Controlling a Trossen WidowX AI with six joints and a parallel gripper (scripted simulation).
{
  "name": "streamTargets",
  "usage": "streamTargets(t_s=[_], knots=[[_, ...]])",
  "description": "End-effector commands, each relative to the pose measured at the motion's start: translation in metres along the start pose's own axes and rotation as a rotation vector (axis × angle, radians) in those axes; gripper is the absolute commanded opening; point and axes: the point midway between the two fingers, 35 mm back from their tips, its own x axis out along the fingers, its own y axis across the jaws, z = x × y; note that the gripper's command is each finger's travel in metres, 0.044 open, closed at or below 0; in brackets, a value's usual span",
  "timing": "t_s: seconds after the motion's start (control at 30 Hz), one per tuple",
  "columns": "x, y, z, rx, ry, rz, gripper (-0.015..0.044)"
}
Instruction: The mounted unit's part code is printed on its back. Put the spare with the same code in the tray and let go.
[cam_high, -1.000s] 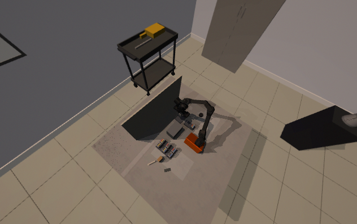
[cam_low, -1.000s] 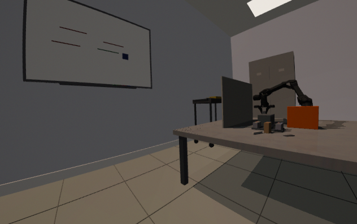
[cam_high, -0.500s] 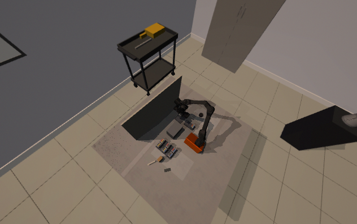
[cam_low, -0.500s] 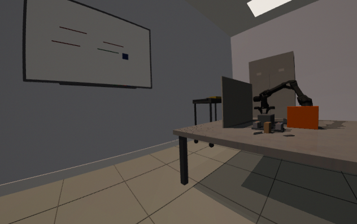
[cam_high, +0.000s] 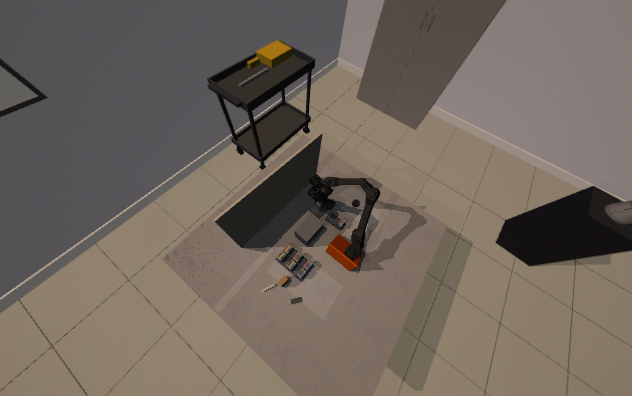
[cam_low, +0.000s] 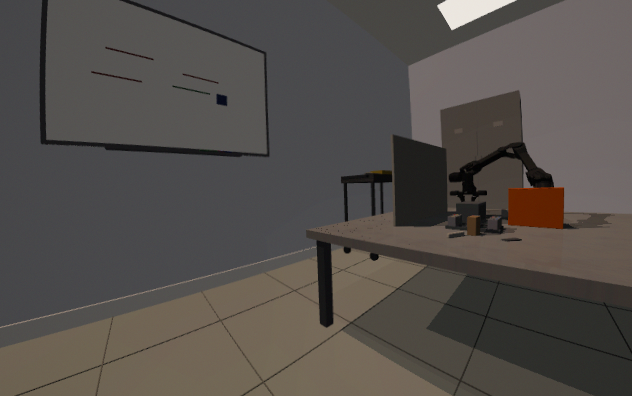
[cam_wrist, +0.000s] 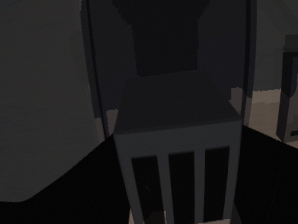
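Gripper (cam_high: 324, 202): jaws open, holding nothing | Location: beside the upright panel (cam_high: 272, 192), beyond the grey block (cam_high: 308, 231) | Handling: judged rigid, smooth-sided, light; grip flat flanks | Spares (cam_high: 295, 261): near tray, untouched

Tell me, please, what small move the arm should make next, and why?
Probably ease the open, empty gripper toward the matching spare: the spare seems not yet gripped.
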Motion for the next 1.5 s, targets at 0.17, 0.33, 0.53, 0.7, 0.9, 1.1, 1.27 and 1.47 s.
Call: streamTargets(t_s=[0.17,0.33,0.53,0.7,0.9,1.1,1.27,1.47], knots=[[0.008,0.0,-0.001,-0.007,0.001,0.005,0.0],[0.013,-0.001,-0.001,-0.007,0.0,0.005,0.0],[0.018,-0.003,0.0,-0.008,-0.002,0.005,0.0],[0.023,-0.004,0.0,-0.008,-0.004,0.004,0.0],[0.029,-0.005,0.001,-0.008,-0.006,0.004,0.0],[0.029,-0.006,0.002,-0.001,-0.009,-0.001,0.0105],[0.029,-0.006,0.002,-0.001,-0.009,-0.001,0.0236],[0.029,-0.006,0.002,-0.001,-0.009,-0.001,0.0394]])
